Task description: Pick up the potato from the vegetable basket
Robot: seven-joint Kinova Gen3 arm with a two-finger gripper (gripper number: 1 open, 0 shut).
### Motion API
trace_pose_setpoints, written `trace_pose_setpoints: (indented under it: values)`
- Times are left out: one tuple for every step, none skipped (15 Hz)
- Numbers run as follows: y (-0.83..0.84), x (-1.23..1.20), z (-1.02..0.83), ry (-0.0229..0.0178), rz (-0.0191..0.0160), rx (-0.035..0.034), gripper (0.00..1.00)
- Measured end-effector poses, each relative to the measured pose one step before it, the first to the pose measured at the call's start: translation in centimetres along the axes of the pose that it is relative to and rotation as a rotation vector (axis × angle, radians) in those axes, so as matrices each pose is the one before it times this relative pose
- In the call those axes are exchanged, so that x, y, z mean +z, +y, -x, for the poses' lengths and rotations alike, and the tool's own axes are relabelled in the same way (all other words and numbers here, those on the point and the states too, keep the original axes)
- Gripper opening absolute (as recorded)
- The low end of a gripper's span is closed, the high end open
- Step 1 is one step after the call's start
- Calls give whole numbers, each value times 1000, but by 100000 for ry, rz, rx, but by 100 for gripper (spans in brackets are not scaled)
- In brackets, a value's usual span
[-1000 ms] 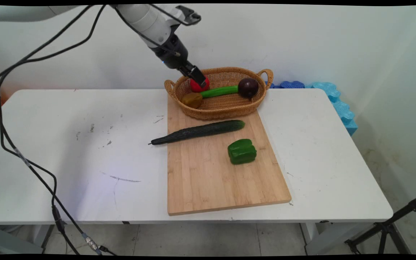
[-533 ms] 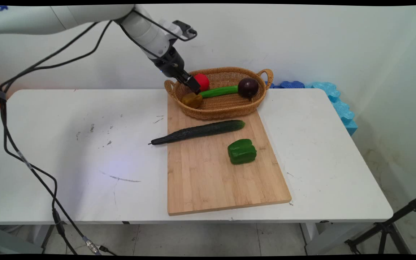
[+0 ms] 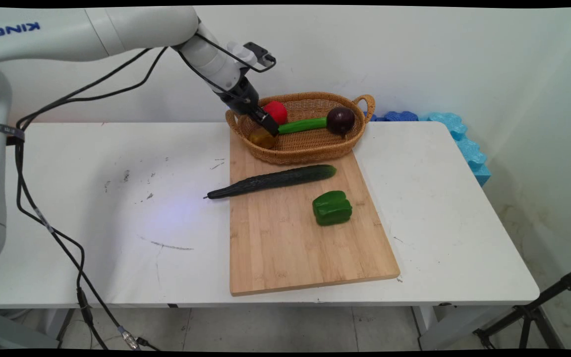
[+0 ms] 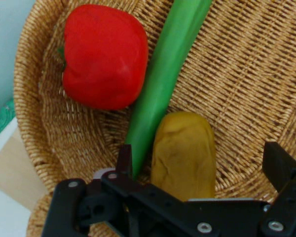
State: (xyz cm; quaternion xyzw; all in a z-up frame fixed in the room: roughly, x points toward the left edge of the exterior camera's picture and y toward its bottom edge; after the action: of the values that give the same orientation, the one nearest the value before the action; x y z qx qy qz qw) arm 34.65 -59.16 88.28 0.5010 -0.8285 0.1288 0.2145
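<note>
Claw (image 4: 200,163) sits open around the potato (image 4: 183,154) in the basket (image 4: 256,74). Potato's lower end is hidden behind the linkage, and the green stalk (image 4: 163,79) runs off frame.

A: Is anything reading clearly?
B: Blue letters are showing on the arm's white link (image 3: 10,29), well back from the gripper (image 3: 269,130). They are probably spelling KINOVA, turned about.
A: Anything else?
B: A cable band (image 3: 2,130), farther back still, is carrying print too small to read.
</note>
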Motion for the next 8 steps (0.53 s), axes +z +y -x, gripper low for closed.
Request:
trace_pose_setpoints:
  values:
    - [-70, 353, 10, -105, -116, 500, 100]
    - [-57, 318, 5, -60, -89, 415, 100]
    - [-53, 267, 5, -4, -71, 302, 100]
    - [-53, 293, -20, 84, -73, 345, 100]
    - [-54, 262, -14, 122, -30, 295, 100]
    - [-31, 209, -16, 109, -33, 259, 100]
    - [-13, 123, -15, 94, -6, 156, 100]
    - [-14, 176, -16, 121, 6, 241, 100]
